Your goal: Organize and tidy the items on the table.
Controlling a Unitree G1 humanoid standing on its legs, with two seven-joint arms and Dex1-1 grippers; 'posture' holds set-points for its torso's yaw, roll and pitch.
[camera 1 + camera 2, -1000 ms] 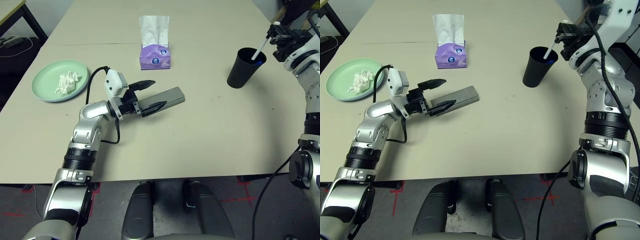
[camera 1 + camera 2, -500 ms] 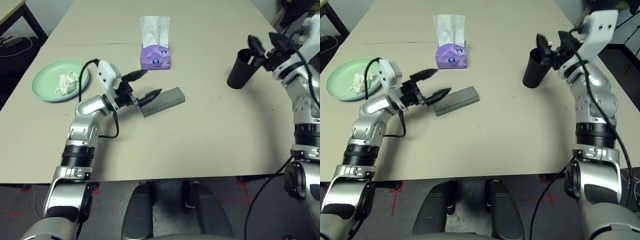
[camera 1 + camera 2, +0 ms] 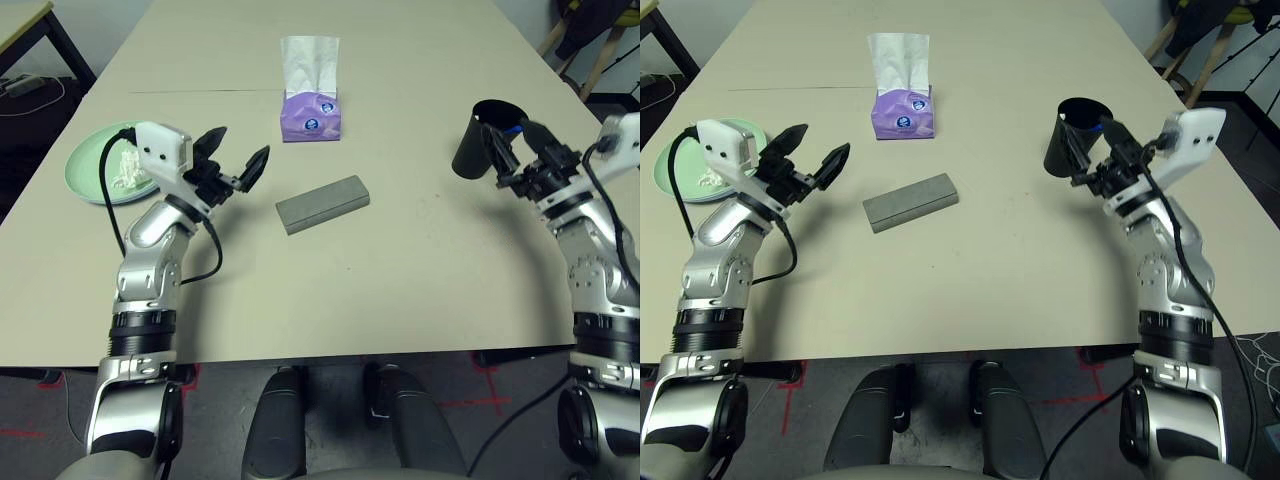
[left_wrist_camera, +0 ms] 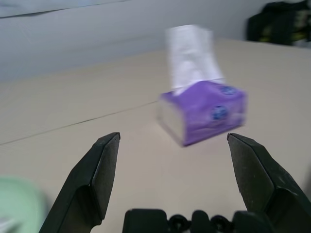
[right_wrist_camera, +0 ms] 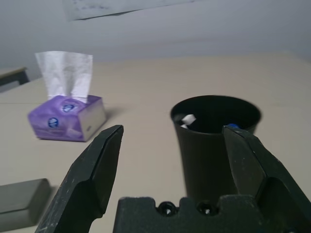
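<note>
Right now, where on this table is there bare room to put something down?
Bare patches: the wide near strip between the grey case and the table edge, and the far top beyond the tissue box. It is tighter around the green plate and the black cup.

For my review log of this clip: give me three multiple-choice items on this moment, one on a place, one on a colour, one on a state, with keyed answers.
1. Where does the white tissue wad lie?
A. on the green plate
B. in the black cup
C. on the grey case

2. What colour is the tissue box?
A. red
B. purple
C. yellow

3. How is the left gripper?
A. shut on the case
B. shut, empty
C. open, empty

Answers:
1 A, the white tissue wad sits on the green plate.
2 B, the tissue box is purple.
3 C, the left gripper has spread fingers, apart from the grey case.
</note>
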